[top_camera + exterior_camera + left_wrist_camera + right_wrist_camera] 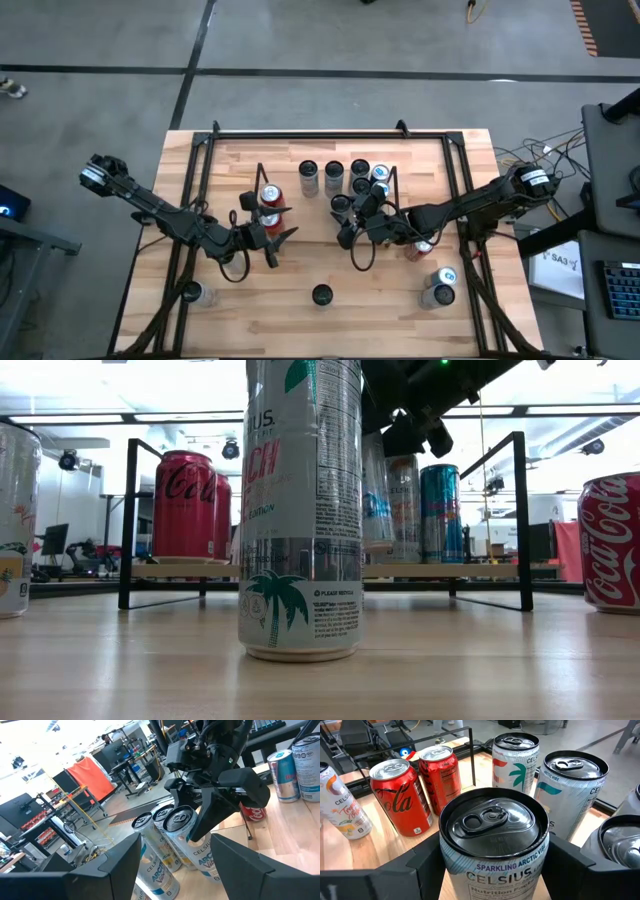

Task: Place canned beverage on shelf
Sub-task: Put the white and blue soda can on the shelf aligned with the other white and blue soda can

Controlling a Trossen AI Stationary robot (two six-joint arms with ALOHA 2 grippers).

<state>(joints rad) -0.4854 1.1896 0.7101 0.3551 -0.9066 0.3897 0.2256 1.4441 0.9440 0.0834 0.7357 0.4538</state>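
Note:
The shelf point(262, 178) is a low black-wire rack with a wood base at the table's middle. Two red cans point(270, 196) stand at its left end and several light cans point(333, 175) toward its right. My right gripper point(345, 210) is at the shelf's near right part, shut on a Celsius can point(492, 825) that stands upright among the other cans and also shows in the left wrist view point(181, 822). My left gripper point(275, 238) is open and empty, just in front of the red cans; its fingers point(120, 865) stand wide apart. My right gripper pinches the Celsius can's upper wall point(451, 862), just under the rim, between its two fingers, one on each side. The fingers come about level from the table's right side. The can is upright; I cannot tell whether its base rests on the shelf.
A tall palm-print can point(300, 510) stands at the table's front centre point(321, 295). A can point(190, 293) stands at the front left, and two cans point(438, 290) at the front right. A red Coke can point(420, 250) is under my right arm. The black tubular frame point(330, 135) rings the table.

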